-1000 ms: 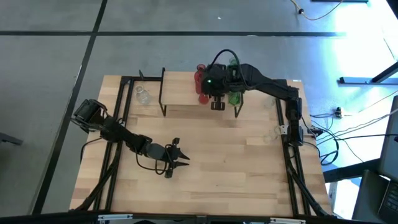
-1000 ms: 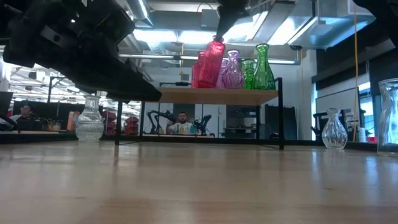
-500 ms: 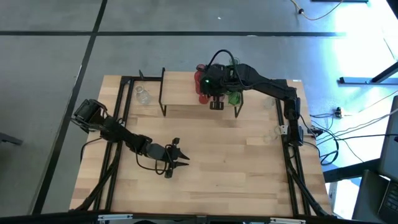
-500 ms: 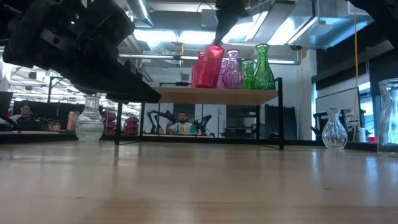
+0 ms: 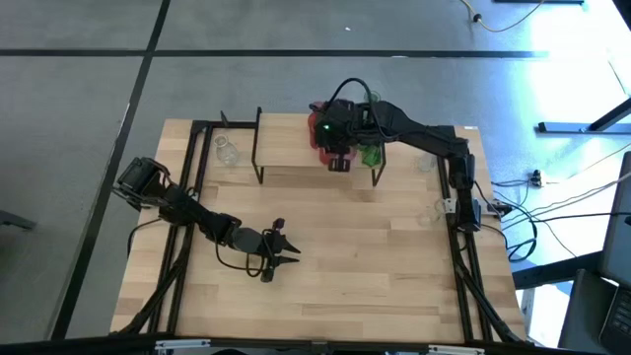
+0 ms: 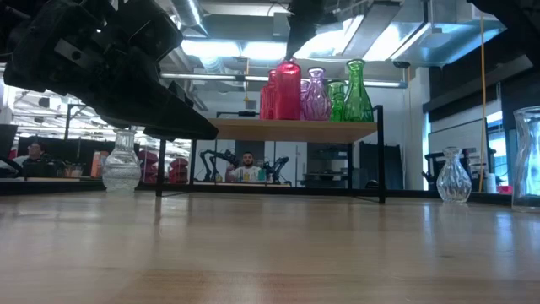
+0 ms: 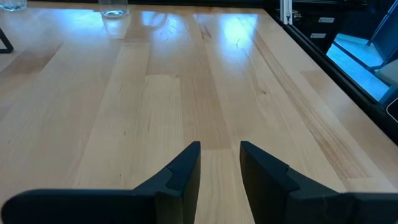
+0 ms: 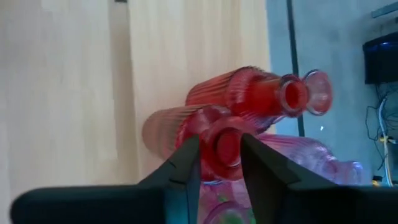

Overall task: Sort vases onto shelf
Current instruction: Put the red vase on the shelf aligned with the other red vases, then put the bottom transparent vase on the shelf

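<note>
The shelf [image 5: 291, 145] [image 6: 295, 129] stands at the table's far side. On its right half stand red, pink [image 6: 315, 95] and green vases [image 6: 356, 91]. My right gripper [image 5: 335, 150] [image 8: 221, 163] reaches down over the front red vase [image 6: 288, 89], which stands upright with its base on the board, and is opening around that vase's neck. A second red vase [image 8: 252, 93] stands just behind. My left gripper [image 5: 284, 247] [image 7: 220, 163] waits open low over the table's near-left part. Clear vases stand on the table at far left [image 5: 227, 151] and at right [image 5: 431, 212]. My right gripper is letting go of the front red vase at the top of its neck, at the rim [image 8: 222, 144], between its two fingers [image 8: 186, 168]. The fingers come from above, pointing down. The vase stands upright below them, its base on the shelf board beside the other red vase.
The shelf's left half is bare board. Black frame rails run along the table's left [image 5: 187, 197] and right [image 5: 458, 227] sides. Bare wood lies between the shelf and the table's near edge. A person [image 6: 246, 167] sits in the room beyond the table.
My right gripper has moved a little toward the table's far edge and down, and is now opening around the red vase's neck. The vase, tilted and raised a second ago, now stands upright on the shelf next to the other red one.
</note>
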